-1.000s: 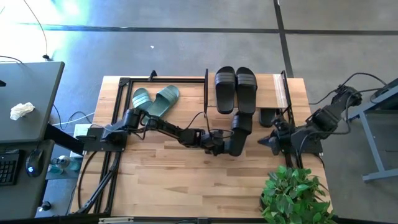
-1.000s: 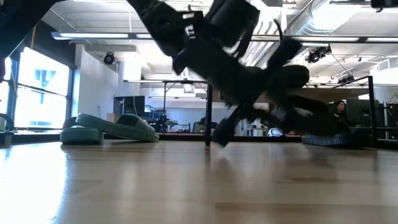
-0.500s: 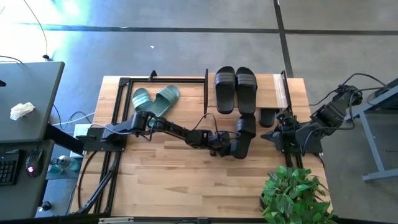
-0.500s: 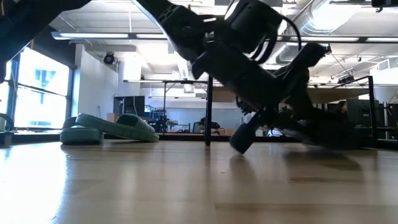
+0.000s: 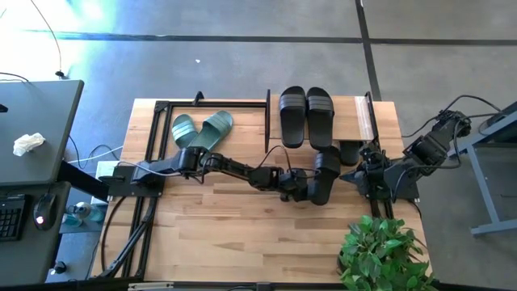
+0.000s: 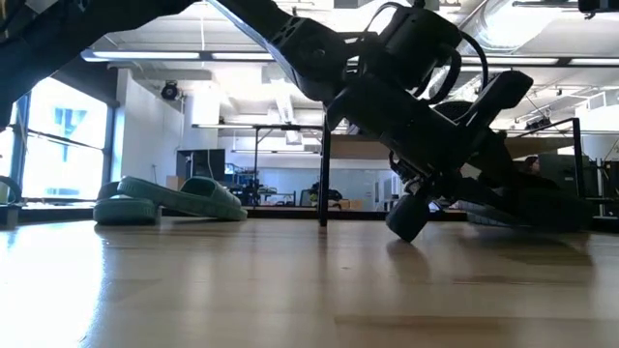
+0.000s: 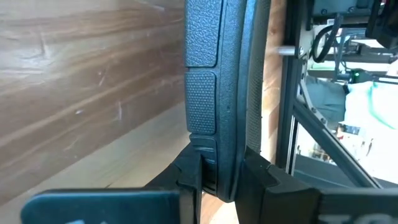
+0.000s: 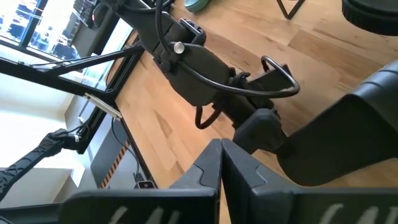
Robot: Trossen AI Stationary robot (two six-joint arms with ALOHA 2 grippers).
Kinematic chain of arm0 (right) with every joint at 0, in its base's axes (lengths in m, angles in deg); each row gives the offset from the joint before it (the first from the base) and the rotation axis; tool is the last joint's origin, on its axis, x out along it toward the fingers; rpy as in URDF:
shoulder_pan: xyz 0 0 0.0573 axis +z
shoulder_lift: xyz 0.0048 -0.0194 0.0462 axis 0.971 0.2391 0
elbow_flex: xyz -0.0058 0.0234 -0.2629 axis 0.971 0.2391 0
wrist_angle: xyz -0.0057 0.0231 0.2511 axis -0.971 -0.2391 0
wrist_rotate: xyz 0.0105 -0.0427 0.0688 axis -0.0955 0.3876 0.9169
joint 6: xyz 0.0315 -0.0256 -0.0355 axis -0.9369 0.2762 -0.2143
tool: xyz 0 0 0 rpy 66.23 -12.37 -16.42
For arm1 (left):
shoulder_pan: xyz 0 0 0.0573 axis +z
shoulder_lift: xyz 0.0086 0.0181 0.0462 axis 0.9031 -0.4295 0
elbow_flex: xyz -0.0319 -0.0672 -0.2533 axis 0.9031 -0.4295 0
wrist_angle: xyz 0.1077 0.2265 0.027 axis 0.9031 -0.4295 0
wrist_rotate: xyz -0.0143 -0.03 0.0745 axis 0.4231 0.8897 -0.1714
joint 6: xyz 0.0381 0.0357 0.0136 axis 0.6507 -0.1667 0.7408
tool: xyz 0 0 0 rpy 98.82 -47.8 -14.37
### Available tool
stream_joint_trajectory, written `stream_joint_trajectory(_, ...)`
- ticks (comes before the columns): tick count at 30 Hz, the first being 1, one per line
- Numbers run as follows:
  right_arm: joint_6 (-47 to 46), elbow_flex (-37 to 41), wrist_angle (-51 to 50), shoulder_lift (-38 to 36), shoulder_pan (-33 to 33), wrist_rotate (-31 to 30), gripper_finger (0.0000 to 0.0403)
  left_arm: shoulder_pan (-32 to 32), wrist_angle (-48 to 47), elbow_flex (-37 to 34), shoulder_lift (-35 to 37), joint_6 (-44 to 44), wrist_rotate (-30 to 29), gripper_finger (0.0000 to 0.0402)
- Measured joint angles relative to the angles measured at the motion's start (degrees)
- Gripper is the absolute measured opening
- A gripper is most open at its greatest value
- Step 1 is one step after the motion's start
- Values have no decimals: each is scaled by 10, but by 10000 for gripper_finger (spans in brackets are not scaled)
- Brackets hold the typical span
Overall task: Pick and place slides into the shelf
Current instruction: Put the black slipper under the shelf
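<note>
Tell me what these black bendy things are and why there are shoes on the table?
They are two robot arms at a wooden table. One picture looks down from above, one looks level across the table, and two come from cameras on the wrists. The left hand is shut on a black slide, carrying it toward the shelf, where a black pair already sits on top. A green pair waits on the table. The right hand is shut, holding nothing, beside the shelf.
</note>
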Motion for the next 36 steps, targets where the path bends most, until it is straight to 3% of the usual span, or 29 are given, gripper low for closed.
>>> stream_joint_trajectory(25,16,0,0,0,0,-17,0,49,2,0,0,-37,-109,43)
stream_joint_trajectory(36,24,0,0,0,0,-26,0,76,37,7,-11,-37,-85,43)
